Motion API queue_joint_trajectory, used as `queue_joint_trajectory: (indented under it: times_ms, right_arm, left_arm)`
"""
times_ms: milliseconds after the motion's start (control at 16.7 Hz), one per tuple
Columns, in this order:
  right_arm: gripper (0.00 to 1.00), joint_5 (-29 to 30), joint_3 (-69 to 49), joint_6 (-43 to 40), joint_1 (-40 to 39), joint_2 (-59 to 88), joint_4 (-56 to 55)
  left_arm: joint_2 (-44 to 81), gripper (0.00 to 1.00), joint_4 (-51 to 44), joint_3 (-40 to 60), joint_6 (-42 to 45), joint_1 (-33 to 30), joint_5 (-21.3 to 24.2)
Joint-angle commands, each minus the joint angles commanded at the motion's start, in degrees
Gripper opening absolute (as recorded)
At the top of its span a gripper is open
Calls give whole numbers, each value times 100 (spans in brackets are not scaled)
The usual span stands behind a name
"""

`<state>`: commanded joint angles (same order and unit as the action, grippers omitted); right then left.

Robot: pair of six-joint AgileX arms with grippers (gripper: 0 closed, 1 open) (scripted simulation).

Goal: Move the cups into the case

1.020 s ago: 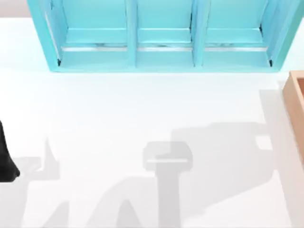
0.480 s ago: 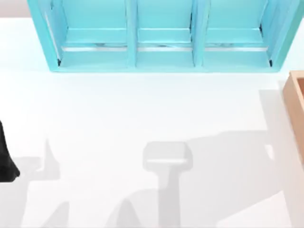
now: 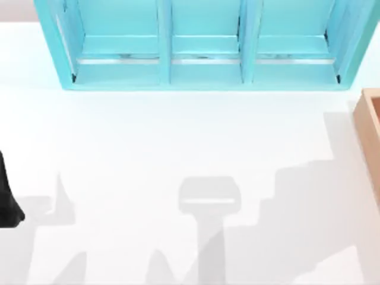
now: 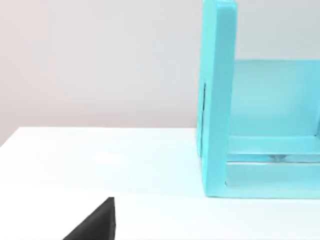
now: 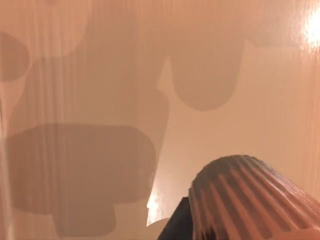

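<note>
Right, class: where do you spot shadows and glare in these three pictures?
Top view: grey arm shadows across the white table. Right wrist view: soft shadow blobs and a bright glare patch on the tan case floor, above the ribbed cup. Left wrist view: evenly lit, no glare.

A: The ribbed cup [image 5: 250, 200]? Reddish-brown w/ thin up-and-down ridges, a bit shiny.

B: Tan case floor [image 5: 225, 65]?

A: Smooth, glossy, looks like wood w/ faint streaks.

B: Blue shelf [image 3: 202, 47]?

A: Smooth, painted-looking. White table [image 3: 148, 142] is plain and matt.
</note>
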<state>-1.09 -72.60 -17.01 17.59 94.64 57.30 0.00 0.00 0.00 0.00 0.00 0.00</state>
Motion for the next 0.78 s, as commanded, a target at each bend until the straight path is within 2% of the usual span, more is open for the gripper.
queue_joint_trajectory:
  times_ms: [300,780]
  right_arm:
    - [0,-1,124,1,0,16,-140]
    - [60,-1,124,1,0,16,-140]
  left_arm:
    - [0,100,0,0,0,0,0]
    - [0,100,0,0,0,0,0]
